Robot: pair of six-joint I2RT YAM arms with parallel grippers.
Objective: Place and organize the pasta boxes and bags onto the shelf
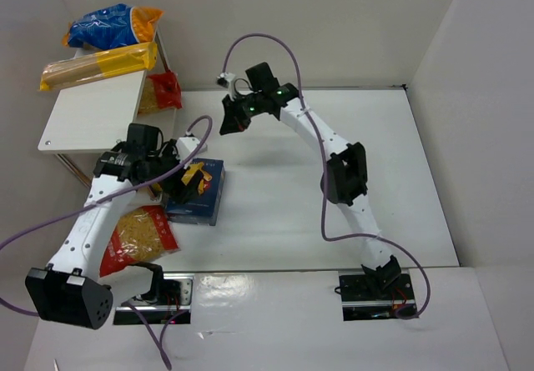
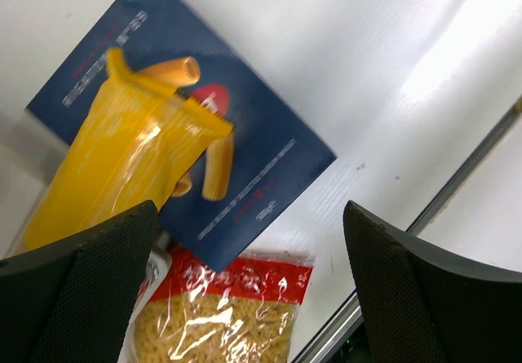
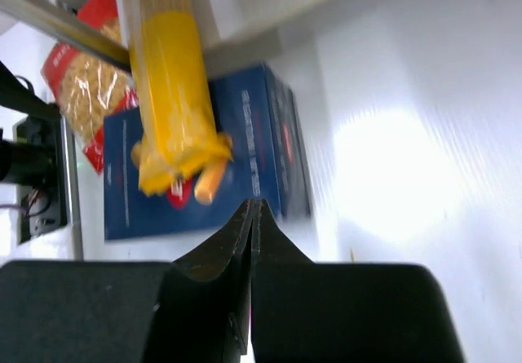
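A dark blue pasta box (image 1: 203, 198) lies flat on the floor in front of the shelf (image 1: 92, 112). The yellow end of a spaghetti bag (image 2: 122, 159) lies over the box. My left gripper (image 1: 181, 183) hovers just above them, open and empty (image 2: 249, 216). A red-ended bag of short pasta (image 1: 138, 238) lies beside the box, under my left arm. On the shelf's top board lie another spaghetti bag (image 1: 100, 64) and a blue-orange bag (image 1: 113, 25). My right gripper (image 1: 234, 121) is shut and empty, above the floor behind the box (image 3: 254, 208).
Another red-ended bag (image 1: 163, 92) sits low at the shelf's right side. A thin metal shelf leg (image 3: 49, 20) crosses the right wrist view. White walls enclose the floor at back, left and right. Purple cables loop over both arms.
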